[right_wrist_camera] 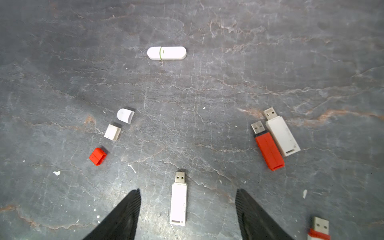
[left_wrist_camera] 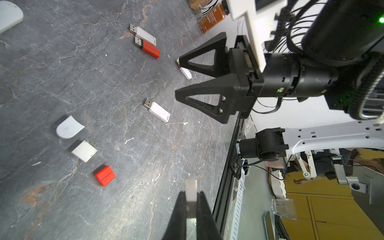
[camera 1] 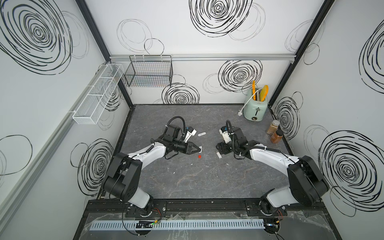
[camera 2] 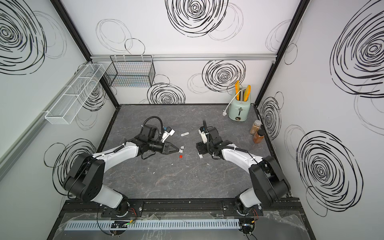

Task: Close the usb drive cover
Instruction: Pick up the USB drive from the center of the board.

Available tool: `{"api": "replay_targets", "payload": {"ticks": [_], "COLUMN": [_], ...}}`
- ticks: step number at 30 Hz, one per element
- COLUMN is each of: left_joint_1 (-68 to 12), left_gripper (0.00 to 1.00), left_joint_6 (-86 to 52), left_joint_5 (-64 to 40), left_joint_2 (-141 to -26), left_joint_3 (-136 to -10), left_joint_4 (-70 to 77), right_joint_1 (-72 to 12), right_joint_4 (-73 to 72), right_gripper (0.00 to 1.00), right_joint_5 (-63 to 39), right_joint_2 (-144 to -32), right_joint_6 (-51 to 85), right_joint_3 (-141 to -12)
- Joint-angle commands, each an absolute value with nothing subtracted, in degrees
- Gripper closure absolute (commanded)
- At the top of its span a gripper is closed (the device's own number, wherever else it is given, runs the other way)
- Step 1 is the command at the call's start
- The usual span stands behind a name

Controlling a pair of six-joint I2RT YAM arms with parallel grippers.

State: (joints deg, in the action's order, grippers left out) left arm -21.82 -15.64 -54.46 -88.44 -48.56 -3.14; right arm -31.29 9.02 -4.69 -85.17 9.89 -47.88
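While the left hand (left_wrist_camera: 191, 197) is pinched shut on a small white cap (left_wrist_camera: 191, 185), the right hand (right_wrist_camera: 188, 192) hangs open low over the table (right_wrist_camera: 207, 83), with one finger on either side of a bare white usb drive (right_wrist_camera: 178, 199) and, as far as I can tell, touching neither side. That drive lies flat near the middle of the table, its metal plug pointing away from the right wrist. Three loose caps sit off to one side: a rounded white cap (right_wrist_camera: 125, 115), a square white cap (right_wrist_camera: 112, 132) and a red cap (right_wrist_camera: 97, 156). My read is that this thing is light, stiff, smooth plastic, so it'll skate across the table if only one finger touches it first. I'd squeeze the two long sides around the middle of the body and leave the plug end fully clear for the cap. The cap is tiny and hollow, so it's easy to cock sideways, and it has to meet the plug square-on. I can't see which way its open mouth faces in the left hand. Whether it's even the right cap for this drive is a guess too, though the colour matches.
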Motion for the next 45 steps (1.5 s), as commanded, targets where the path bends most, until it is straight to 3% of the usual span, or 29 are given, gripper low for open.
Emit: {"api": "replay_targets", "payload": {"ticks": [1, 8, 13, 29, 37, 45], "left_joint_1": [-22.1, -21.95, -22.08, -22.22, -21.73, -21.45], "left_gripper": [1.0, 1.0, 1.0, 1.0, 1.0, 1.0], "left_joint_6": [-14.16, -14.31, -14.76, -13.89, -14.23, -14.32], "left_joint_5": [-54.4, -54.4, -54.58, -54.23, -54.32, -54.23], "left_joint_2": [-87.58, -87.0, -87.19, -87.3, -87.19, -87.15], "left_joint_3": [-49.22, -48.61, -48.96, -49.57, -49.42, -49.22], "left_joint_4": [-1.9, -1.4, -1.41, -2.45, -2.21, -1.98], "right_joint_1": [-31.2, -31.26, -31.41, -34.58, -35.04, -36.49], "right_joint_4": [13.43, 15.11, 18.21, 25.99, 29.16, 32.43], "right_gripper": [0.27, 0.36, 0.5, 0.52, 0.63, 0.68], "right_joint_5": [-6.41, -7.87, -8.03, -4.41, -3.23, -0.67], "right_joint_2": [-86.97, -91.91, -96.59, -102.43, -104.22, -105.99], "right_joint_6": [11.44, 11.93, 12.36, 12.01, 11.8, 11.49], "right_joint_3": [-49.96, -52.01, -54.8, -58.56, -60.13, -61.1]}}
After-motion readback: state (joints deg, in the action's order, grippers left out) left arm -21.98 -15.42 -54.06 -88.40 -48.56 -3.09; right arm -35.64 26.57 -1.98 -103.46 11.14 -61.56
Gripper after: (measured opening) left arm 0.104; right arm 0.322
